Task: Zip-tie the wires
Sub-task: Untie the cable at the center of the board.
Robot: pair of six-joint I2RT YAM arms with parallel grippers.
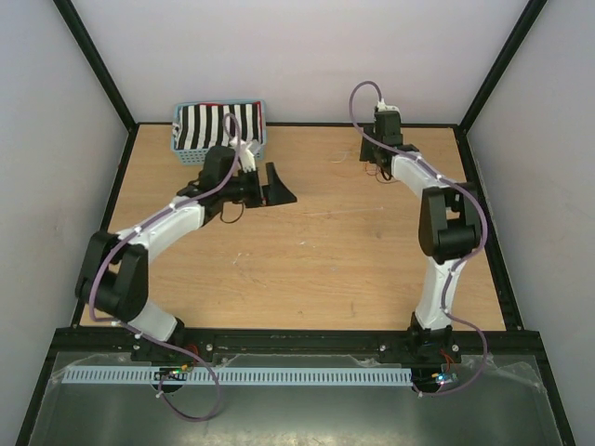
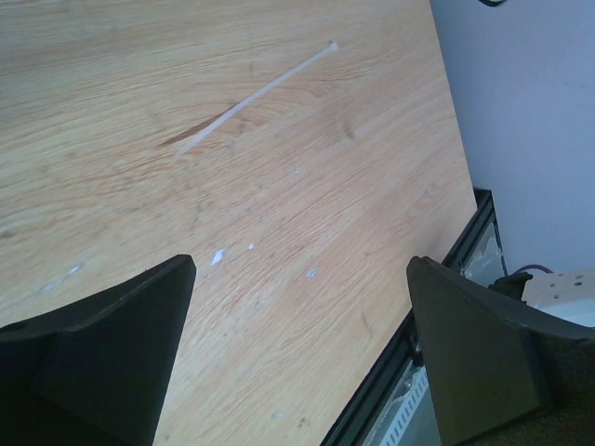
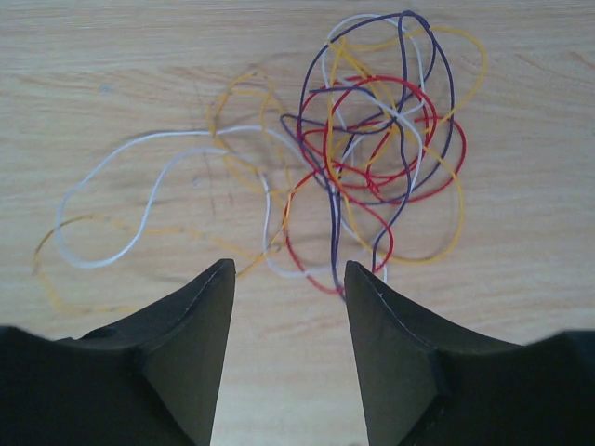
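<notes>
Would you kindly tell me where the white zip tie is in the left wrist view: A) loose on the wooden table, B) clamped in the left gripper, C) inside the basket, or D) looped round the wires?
A: the zip tie lies flat on the bare table, beyond the open left gripper, which holds nothing.

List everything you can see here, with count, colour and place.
wires: one tangle, red, dark blue, yellow-orange, white, on table ahead of right end effector
zip tie: one, whitish, flat on table ahead of left end effector
basket: one, light blue, far-left corner
striped cloth: one, black-and-white, in basket
table: one, light wood
left end effector: one, black, open, empty
right end effector: one, black, jaws apart, at wires' near edge
</notes>
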